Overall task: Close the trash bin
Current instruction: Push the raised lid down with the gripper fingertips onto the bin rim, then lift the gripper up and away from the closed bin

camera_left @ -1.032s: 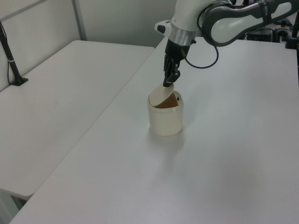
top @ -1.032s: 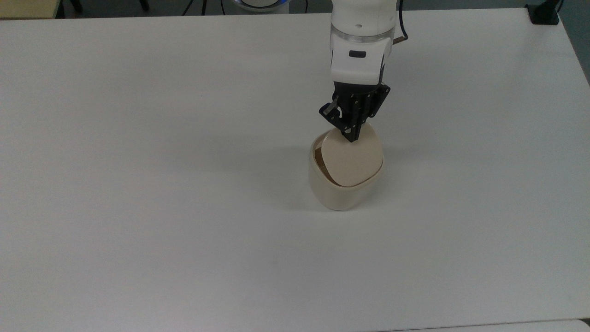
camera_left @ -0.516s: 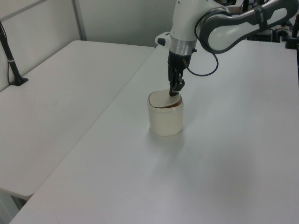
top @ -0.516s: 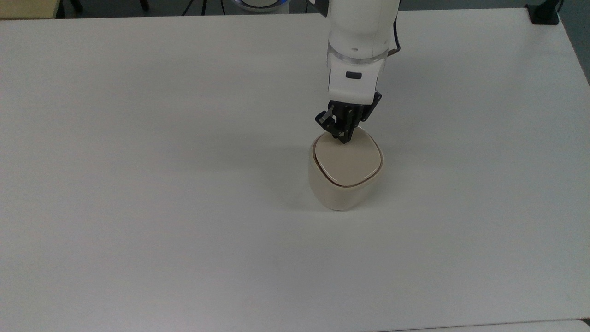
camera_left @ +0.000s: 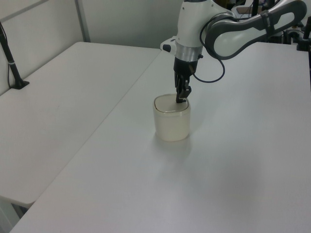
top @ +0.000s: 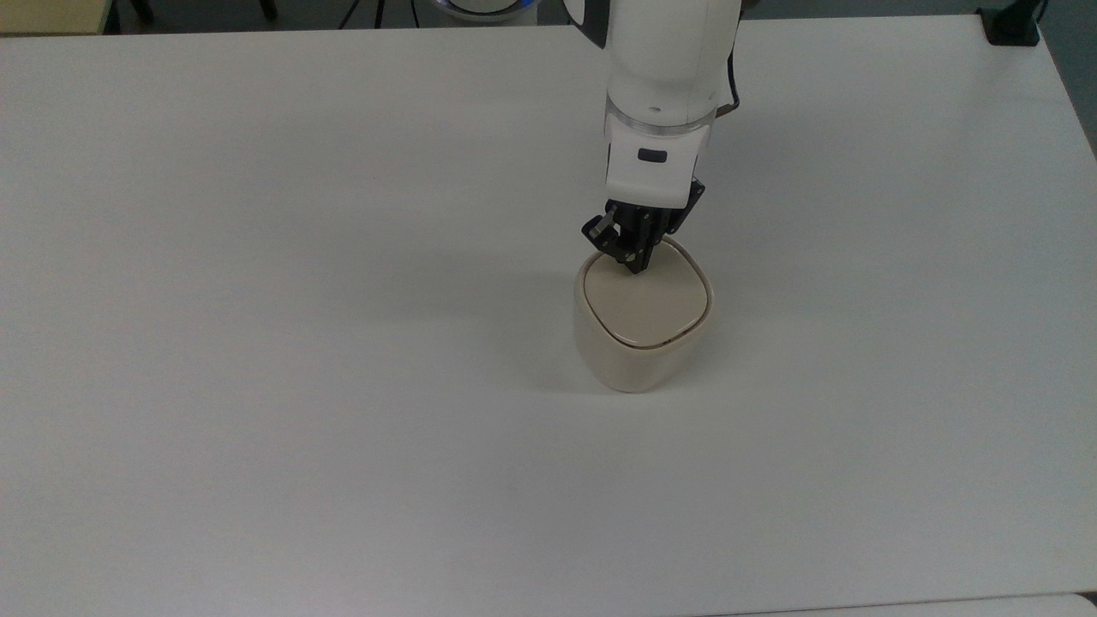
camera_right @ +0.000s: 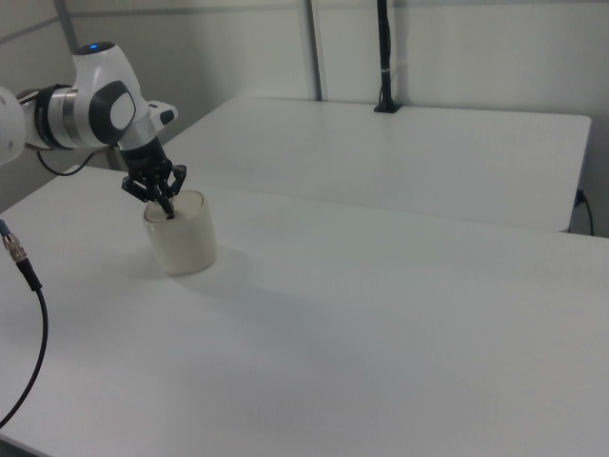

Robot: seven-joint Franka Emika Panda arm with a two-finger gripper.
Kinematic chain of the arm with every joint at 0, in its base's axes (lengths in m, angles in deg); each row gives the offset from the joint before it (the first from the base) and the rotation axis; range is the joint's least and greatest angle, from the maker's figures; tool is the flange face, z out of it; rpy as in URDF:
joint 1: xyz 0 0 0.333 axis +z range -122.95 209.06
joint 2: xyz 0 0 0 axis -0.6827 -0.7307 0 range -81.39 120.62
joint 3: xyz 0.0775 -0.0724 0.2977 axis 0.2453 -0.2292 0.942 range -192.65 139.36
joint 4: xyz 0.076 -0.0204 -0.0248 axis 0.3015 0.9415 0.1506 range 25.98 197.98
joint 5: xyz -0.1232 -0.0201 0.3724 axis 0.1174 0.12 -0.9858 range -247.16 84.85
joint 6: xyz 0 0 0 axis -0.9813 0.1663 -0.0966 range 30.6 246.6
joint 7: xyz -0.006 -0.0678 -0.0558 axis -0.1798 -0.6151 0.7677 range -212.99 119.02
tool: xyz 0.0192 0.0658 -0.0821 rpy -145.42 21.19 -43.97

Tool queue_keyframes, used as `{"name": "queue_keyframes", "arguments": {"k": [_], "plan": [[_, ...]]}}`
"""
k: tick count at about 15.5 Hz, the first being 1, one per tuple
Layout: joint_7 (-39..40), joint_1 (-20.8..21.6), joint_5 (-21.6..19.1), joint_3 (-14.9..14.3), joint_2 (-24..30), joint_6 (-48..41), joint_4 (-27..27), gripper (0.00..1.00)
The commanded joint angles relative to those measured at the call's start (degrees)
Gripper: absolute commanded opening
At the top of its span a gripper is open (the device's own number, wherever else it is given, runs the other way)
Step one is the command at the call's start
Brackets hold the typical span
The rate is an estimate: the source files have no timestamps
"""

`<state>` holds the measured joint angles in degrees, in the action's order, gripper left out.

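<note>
With its lid (top: 644, 300) lying flat in the rim, the trash bin (top: 638, 330) stands upright mid-worktop (top: 257, 343), slightly toward the top view's right. End effector (top: 636, 267) points straight down, fingers pinched together, gripping nothing, tip touching the lid's far edge in the top view. In the left view it meets the lid near the rim's right side (camera_left: 181, 101); the right view has it over the bin's left top (camera_right: 167, 212).

Your arm reaches down steeply from the top view's upper edge, wrist near vertical, and your gripper (top: 635, 266) points downward with its fingers drawn together.
</note>
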<state>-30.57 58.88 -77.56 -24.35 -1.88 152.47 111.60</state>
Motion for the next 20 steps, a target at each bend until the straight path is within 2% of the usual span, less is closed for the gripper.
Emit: {"name": "queue_keyframes", "arguments": {"k": [1, 10, 13, 16, 17, 18, 20], "plan": [[0.72, -2.54, -0.43, -0.63, 3.38, -5.9, -0.93, 0.07], [-6.92, -14.67, -0.34, -0.63, 14.63, -23.03, -0.67, 0.1], [-11.66, -17.75, -0.25, -0.63, 17.8, -27.08, -0.23, 0.1], [-13.6, -19.25, -0.25, -0.63, 19.47, -27.88, 0.3, 0.11], [-13.69, -19.25, -0.25, -0.63, 19.56, -27.88, 0.39, 0.15], [-13.78, -18.82, -0.25, -0.71, 19.56, -27.88, 0.39, 0.19], [-14.92, -16.98, -0.25, -2.46, 19.48, -27.53, 0.39, 0.22]]}}
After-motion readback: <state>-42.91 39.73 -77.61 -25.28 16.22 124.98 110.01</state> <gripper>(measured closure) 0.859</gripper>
